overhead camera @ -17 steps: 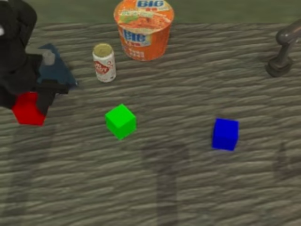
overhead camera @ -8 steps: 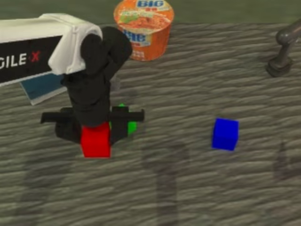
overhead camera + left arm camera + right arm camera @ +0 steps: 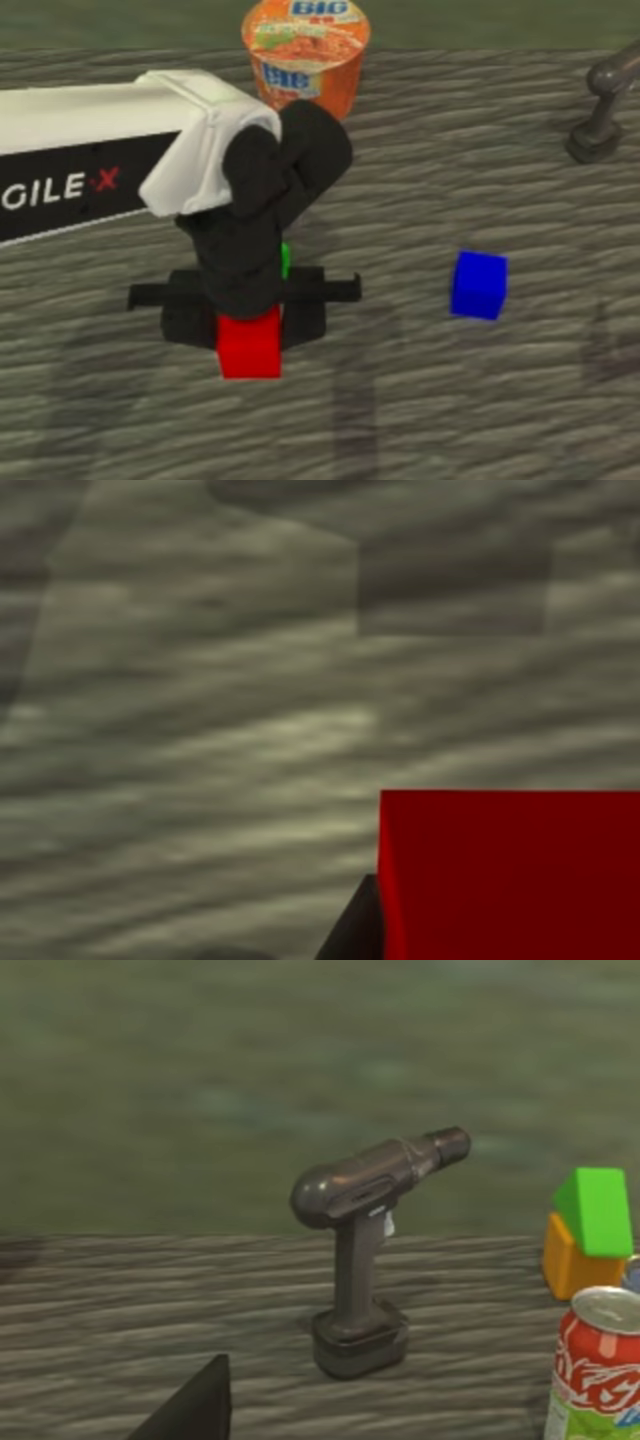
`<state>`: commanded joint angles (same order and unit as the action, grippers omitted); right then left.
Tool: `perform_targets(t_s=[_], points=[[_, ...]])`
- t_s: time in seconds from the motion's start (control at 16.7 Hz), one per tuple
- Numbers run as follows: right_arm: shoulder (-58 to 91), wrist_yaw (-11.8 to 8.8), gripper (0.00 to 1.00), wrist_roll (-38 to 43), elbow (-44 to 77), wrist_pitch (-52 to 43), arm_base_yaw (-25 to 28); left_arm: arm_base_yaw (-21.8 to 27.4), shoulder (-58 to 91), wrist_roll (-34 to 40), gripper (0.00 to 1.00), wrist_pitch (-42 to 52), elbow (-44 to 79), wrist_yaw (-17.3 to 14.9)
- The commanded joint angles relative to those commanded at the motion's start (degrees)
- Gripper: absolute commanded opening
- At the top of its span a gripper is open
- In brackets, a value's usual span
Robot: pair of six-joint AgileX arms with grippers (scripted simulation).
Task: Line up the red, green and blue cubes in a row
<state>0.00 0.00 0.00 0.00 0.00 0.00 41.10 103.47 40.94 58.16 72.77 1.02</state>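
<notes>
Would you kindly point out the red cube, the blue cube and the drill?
red cube [image 3: 249, 347], top view, its top face.
blue cube [image 3: 479, 284], top view, its top face.
drill [image 3: 357, 1250], right wrist view, its handle.

Three cubes [image 3: 479, 285], one drill [image 3: 362, 1250], one can [image 3: 598, 1365]

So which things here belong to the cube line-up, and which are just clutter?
Job:
- red cube, held by left gripper
- green cube, mostly hidden under that arm
- blue cube

Clutter:
- noodle cup
- drill
- soda can
- orange block
</notes>
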Motion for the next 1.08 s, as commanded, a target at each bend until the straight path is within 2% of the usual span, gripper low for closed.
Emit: perform_targets(t_s=[0.24, 0.6, 0.9, 1.08], points=[[0.00, 0.00, 1.00, 0.00, 0.00, 0.00, 0.00, -0.23, 1.07, -0.24, 0.00, -2.32, -1.34, -0.06], [0.00, 0.00, 1.00, 0.00, 0.00, 0.00, 0.00, -0.16, 5.70, -0.20, 0.00, -14.41, -8.44, -0.06], [0.00, 0.00, 1.00, 0.00, 0.00, 0.00, 0.00, -0.10, 6.26, -0.20, 0.00, -15.43, -9.17, -0.03], [0.00, 0.00, 1.00, 0.00, 0.00, 0.00, 0.00, -0.10, 6.26, -0.20, 0.23, -15.43, -9.17, -0.03]])
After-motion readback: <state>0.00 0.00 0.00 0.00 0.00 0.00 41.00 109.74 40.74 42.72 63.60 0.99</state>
